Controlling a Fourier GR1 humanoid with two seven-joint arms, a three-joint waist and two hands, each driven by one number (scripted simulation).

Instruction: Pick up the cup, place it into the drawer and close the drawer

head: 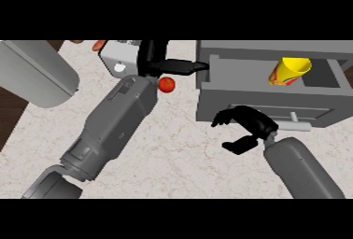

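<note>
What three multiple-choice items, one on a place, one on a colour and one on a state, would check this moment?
1. Where is the cup?
A. inside the open drawer
B. on the counter by the left hand
C. held in the right hand

2. What colour is the cup mostly?
A. blue
B. yellow
C. white

3. How is the drawer?
A. shut
B. taken out and lying on the counter
C. pulled open

Answers:
1 A: the cup stands in the drawer, apart from the right hand.
2 B: it is yellow with a red patch low down.
3 C: its inside shows, and its front carries a handle.
</note>
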